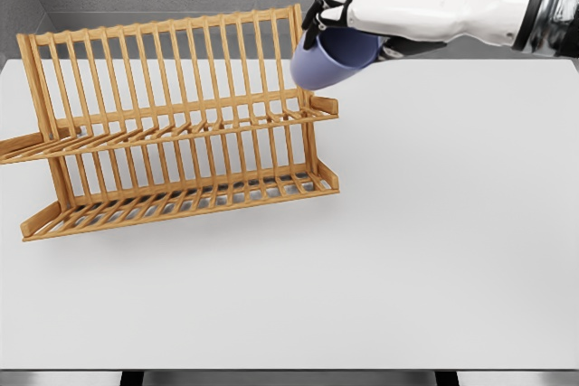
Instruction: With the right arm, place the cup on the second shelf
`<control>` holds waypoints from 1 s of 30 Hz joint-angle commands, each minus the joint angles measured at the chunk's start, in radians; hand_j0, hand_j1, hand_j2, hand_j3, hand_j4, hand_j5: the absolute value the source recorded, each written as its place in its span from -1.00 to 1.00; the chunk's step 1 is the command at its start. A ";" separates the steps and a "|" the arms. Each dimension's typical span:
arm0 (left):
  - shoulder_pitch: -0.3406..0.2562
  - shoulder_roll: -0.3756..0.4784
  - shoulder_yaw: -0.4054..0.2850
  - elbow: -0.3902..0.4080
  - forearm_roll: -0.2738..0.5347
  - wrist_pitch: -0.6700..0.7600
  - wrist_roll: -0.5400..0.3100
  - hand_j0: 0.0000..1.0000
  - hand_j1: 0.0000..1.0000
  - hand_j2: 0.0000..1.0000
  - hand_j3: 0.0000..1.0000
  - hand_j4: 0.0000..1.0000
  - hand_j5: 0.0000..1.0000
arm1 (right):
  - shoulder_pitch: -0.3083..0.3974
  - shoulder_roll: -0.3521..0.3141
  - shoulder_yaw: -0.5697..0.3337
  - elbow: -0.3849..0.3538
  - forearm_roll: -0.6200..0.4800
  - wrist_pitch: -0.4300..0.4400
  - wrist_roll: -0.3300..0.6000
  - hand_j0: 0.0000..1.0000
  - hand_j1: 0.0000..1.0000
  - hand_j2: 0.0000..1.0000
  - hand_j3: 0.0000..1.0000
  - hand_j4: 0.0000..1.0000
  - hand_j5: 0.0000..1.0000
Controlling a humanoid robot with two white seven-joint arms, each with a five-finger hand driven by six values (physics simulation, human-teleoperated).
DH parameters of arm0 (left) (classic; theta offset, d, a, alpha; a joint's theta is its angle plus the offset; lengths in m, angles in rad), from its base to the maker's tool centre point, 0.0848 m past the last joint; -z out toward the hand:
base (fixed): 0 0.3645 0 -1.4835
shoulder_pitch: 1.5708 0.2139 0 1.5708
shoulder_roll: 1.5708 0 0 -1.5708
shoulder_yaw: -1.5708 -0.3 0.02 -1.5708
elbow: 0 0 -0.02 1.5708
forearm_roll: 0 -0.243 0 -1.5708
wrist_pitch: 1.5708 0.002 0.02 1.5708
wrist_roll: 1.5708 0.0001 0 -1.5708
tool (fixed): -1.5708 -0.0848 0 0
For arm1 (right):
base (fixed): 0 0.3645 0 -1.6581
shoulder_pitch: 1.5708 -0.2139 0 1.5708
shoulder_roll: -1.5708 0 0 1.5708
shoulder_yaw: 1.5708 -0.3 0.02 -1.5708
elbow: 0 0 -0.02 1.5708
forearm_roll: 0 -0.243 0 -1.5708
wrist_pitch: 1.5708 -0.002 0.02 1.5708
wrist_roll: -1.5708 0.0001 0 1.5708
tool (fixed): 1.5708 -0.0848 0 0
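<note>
A lavender-blue cup [331, 59] hangs in the air, tilted with its base pointing down-left, held in my right hand [362, 8], whose fingers curl over its top. The cup sits just above the right end of the upper shelf [181, 133] of a wooden two-tier dish rack [172, 124]. My right arm comes in from the upper right. The cup's mouth is hidden under the palm. The lower shelf [190, 198] holds nothing.
The rack stands on a white table [434, 223], angled so its left end is nearer to me. A tall slatted back rises behind both shelves. A grey wall runs behind the table.
</note>
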 commanded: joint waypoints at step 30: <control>0.000 0.000 0.000 0.000 0.001 0.000 0.000 1.00 1.00 1.00 1.00 1.00 1.00 | -0.008 0.077 0.070 0.002 -0.005 -0.019 -0.001 0.31 0.31 0.31 0.31 0.31 0.31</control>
